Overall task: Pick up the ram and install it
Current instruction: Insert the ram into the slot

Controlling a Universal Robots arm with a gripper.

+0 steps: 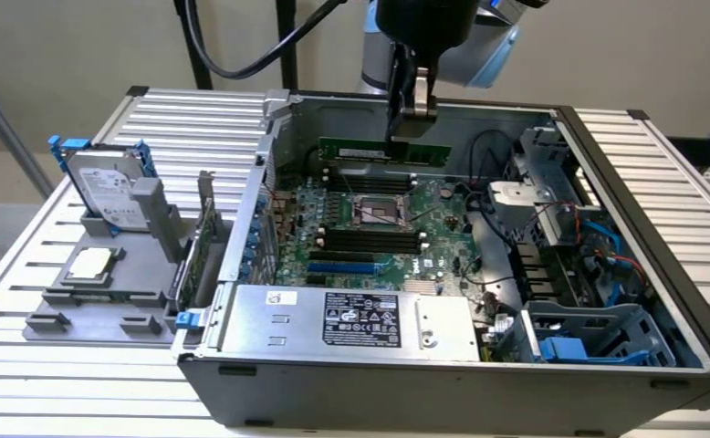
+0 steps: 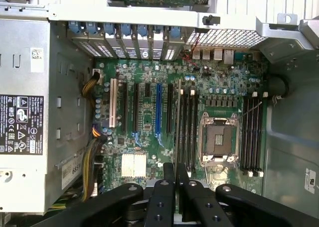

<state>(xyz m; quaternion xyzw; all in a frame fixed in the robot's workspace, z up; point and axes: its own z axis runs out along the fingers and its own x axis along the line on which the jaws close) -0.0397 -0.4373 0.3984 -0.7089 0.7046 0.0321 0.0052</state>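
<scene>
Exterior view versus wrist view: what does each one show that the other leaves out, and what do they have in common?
Exterior view adds: the ram held in the gripper above the far side of the motherboard. Outside the computer case, a hard drive and a processor chip sit on a grey holder.
Wrist view adds: a straight-down look at the perforated vent in the case wall.
Both share: the gripper, the motherboard, its empty processor socket and the labelled power supply.
</scene>
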